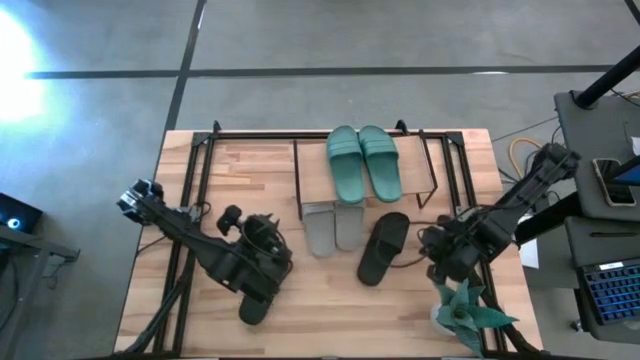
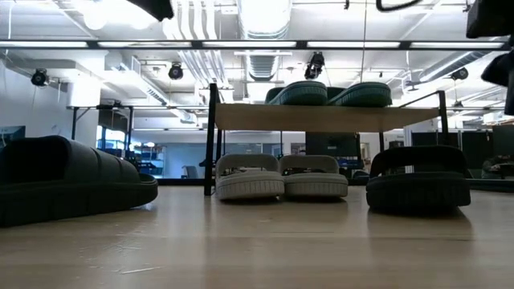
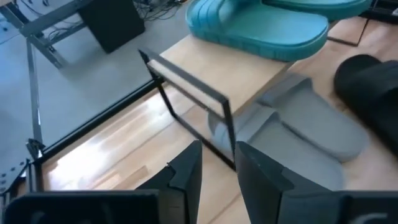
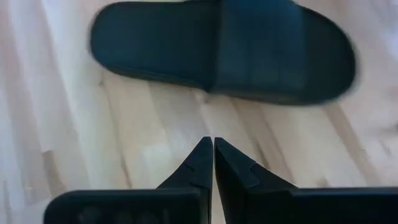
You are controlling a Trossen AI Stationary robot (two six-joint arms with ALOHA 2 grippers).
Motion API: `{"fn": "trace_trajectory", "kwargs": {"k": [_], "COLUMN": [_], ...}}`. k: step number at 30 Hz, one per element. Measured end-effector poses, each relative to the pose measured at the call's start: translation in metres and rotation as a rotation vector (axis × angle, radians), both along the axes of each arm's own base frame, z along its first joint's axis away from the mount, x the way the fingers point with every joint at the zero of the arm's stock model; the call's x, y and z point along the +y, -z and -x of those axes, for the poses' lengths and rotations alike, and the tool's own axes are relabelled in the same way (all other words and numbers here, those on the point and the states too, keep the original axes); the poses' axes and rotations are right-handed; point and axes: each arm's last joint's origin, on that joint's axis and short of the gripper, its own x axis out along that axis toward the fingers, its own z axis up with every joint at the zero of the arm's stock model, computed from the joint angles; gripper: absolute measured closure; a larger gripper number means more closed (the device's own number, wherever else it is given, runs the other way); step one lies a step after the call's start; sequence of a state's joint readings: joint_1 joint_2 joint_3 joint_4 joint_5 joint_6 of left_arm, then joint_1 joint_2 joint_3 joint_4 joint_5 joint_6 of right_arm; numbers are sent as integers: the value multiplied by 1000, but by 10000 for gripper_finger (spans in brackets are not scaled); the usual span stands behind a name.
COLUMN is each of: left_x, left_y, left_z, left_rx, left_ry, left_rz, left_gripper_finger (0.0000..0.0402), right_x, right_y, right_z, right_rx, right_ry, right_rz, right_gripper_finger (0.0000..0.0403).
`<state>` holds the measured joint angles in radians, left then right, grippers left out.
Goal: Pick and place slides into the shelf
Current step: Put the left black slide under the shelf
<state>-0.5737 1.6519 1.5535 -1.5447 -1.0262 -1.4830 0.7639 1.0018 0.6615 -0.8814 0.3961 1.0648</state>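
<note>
Slides half stowed: teal green pair (image 1: 362, 162) atop light wooden shelf (image 1: 312, 175), upper centre; light grey pair (image 1: 333, 227) beneath. Black wide-strap slide (image 1: 384, 246) loose mid-desk. Right pincer (image 4: 213, 148) beside it, closed, empty; must open, then grasp. Left pincer (image 3: 217, 163) lower left, slightly parted, empty.

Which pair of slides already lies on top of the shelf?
The teal green pair, side by side on the shelf plank. The grey pair sits beneath; two black slides lie on the table.
</note>
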Motion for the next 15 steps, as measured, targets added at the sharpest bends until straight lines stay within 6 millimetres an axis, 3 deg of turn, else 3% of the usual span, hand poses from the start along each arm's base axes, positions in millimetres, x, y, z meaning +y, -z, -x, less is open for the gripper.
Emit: {"fn": "trace_trajectory", "kwargs": {"k": [4,10,15], "left_x": [4,4,5], "left_y": [9,19,19], "left_z": [7,8,8], "left_rx": [43,97,81], "left_ry": [2,-2,4], "left_rz": [-10,0,-59], "left_gripper_finger": [320,320,320], "right_x": [3,5,5], "right_y": [13,4,14], "right_z": [-6,-17,-22], "right_rx": [16,2,37], "right_ry": [-28,32,-4], "right_rz": [29,-10,52], "right_gripper_finger": [394,394,394]}}
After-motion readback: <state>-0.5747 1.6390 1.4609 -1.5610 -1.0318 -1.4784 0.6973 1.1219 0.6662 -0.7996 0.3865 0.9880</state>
